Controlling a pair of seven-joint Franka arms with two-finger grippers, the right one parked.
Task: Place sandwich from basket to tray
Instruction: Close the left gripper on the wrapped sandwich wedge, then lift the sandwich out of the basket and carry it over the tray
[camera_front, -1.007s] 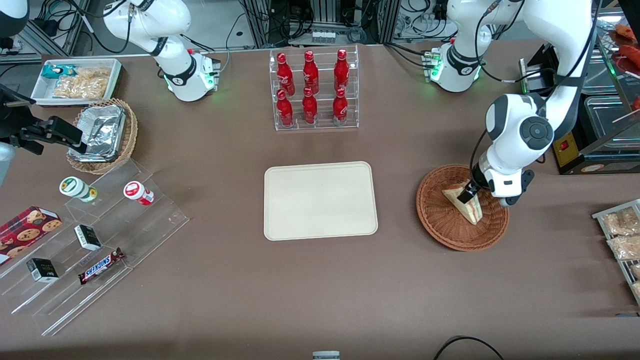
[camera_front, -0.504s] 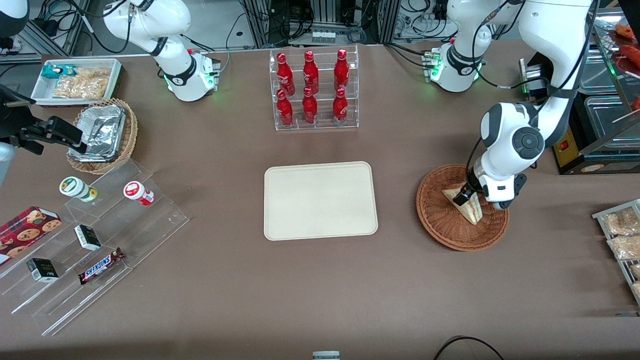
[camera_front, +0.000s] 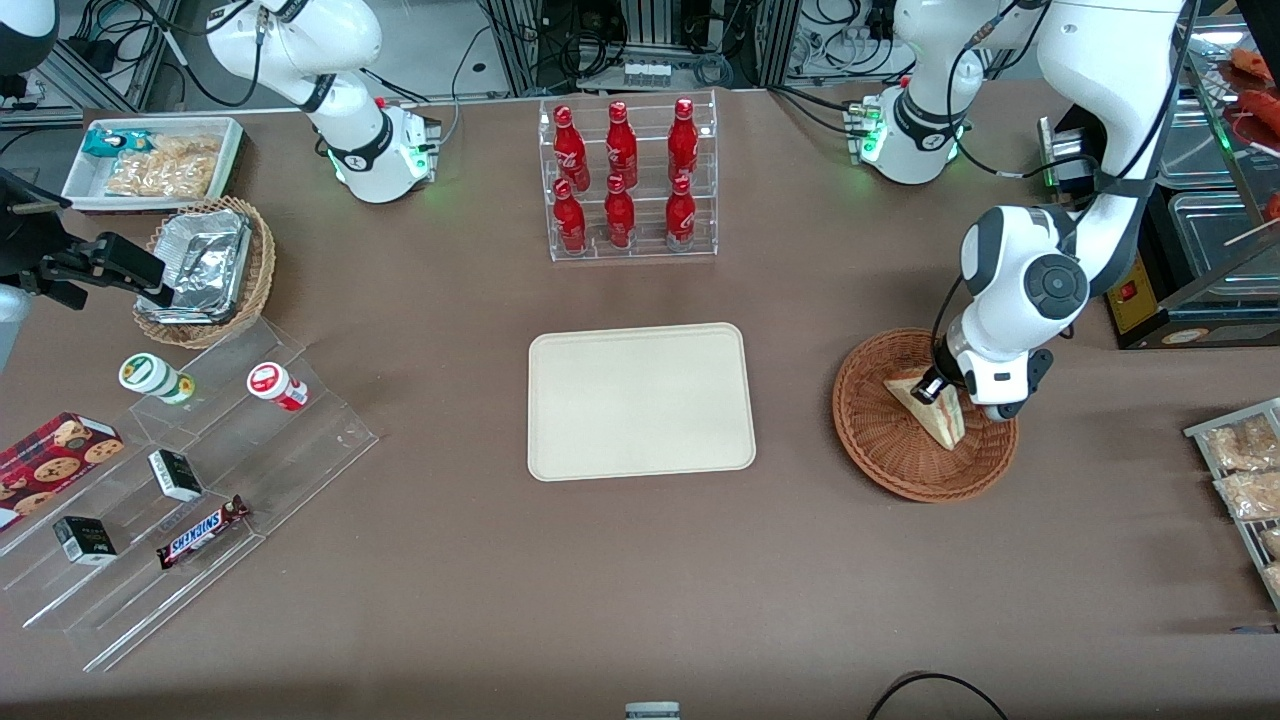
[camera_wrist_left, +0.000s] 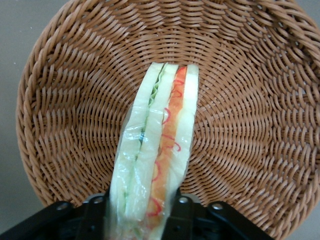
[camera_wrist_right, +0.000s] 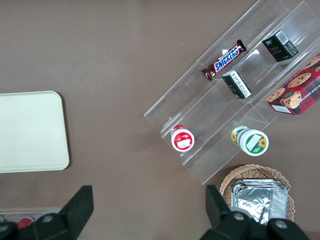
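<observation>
Here the claw (camera_wrist_left: 141, 210) pinches the sandwich (camera_wrist_left: 155, 150) inside the basket (camera_wrist_left: 250, 125).

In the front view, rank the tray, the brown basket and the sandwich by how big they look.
1. tray
2. basket
3. sandwich, standing on edge in the basket with the gripper shut on it.

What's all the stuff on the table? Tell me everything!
Sandwich: one, pale with red, orange, green filling, in the basket.
Basket: one, reddish-brown, toward the working arm's end.
Tray: one, cream, mid-table.
Bottles: six, red, in a clear rack farther from the camera than the tray.
Foil basket: one, light wicker, toward the parked arm's end.
Snack tray: one, white, farther from the camera than the foil basket.
Snickers bar: one, on clear steps.
Gripper: one, black, shut on the sandwich.
</observation>
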